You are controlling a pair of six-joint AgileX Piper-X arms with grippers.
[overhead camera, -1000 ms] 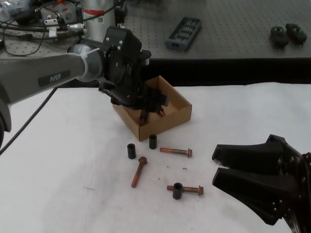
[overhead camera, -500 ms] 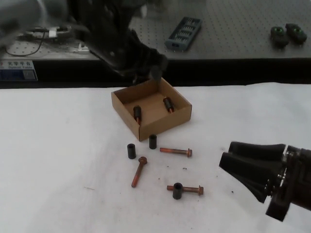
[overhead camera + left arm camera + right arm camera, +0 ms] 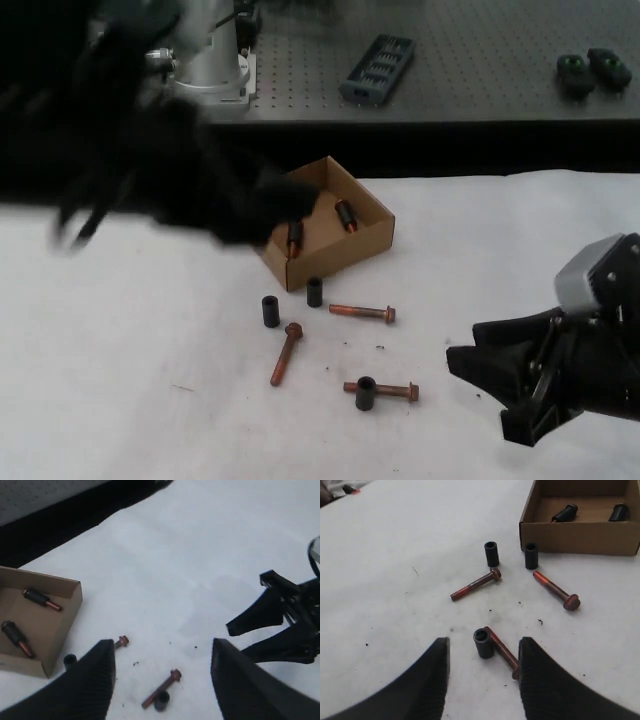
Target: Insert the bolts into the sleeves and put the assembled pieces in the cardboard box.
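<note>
- From above: cardboard box (image 3: 350,255) with two assembled pieces (image 3: 345,215) inside; on its near side, three upright sleeves (image 3: 270,311) and loose bolts (image 3: 362,312); right gripper (image 3: 478,395) nearby, fingers spread, empty.
- From left wrist: left gripper (image 3: 162,645) above the white cloth (image 3: 175,555), fingers wide apart, holding nothing.
- From right wrist: lone sleeve (image 3: 483,643) touching a bolt (image 3: 502,652), ahead of the parted fingertips (image 3: 440,647); box beyond.

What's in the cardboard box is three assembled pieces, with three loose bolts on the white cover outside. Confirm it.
Wrong on one count: the cardboard box holds two assembled pieces, not three, as the left wrist view shows. Three loose bolts do lie on the white cover outside.
</note>
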